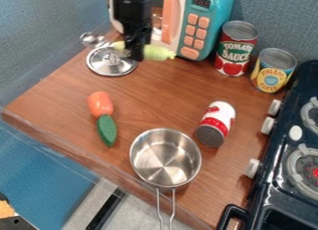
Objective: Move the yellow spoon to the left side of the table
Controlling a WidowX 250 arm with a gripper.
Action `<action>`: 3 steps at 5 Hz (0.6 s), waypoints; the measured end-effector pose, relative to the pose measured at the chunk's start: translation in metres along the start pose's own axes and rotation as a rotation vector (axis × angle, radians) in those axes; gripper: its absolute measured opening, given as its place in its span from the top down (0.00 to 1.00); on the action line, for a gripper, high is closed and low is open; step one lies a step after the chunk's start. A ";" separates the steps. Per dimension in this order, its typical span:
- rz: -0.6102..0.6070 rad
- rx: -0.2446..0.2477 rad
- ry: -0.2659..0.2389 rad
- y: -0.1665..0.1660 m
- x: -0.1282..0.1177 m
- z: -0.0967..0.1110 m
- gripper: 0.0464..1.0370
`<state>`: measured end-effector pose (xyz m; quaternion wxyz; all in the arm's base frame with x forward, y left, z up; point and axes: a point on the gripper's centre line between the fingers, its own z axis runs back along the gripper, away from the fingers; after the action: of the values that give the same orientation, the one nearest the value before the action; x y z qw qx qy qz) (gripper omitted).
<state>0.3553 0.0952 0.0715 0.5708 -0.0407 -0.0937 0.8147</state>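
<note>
Camera view, with twelve at its top edge: you've got the gripper (135, 53) up between eleven and twelve, right at a pale yellow piece that I take for the handle of your yellow spoon (158, 52). A metal bowl (93, 39) lines up with it beyond the jaws, probably the spoon's own.

So, progress: you have made the grasp, and the spoon is off the table. If left means nine o'clock here, the spoon is on that half but up at the back, beside the pan lid (112, 62). What's left, I'd judge, is carrying it towards nine, lowering it to the tabletop (168, 87), then letting go. Mind the orange toy piece (100, 104) over there.

Now the jaws: they come down across the spoon's middle, thick yellow end out at three o'clock, metal bowl between nine and ten. Open or closed on it? Closed on it, and it's lifted.
</note>
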 end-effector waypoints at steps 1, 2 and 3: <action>0.195 0.029 0.002 0.000 0.044 -0.014 0.64; 0.324 0.049 -0.010 0.005 0.062 -0.035 0.64; 0.390 0.047 -0.038 0.015 0.073 -0.045 0.64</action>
<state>0.3239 0.1633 0.0270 0.4013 -0.0295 -0.0756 0.9123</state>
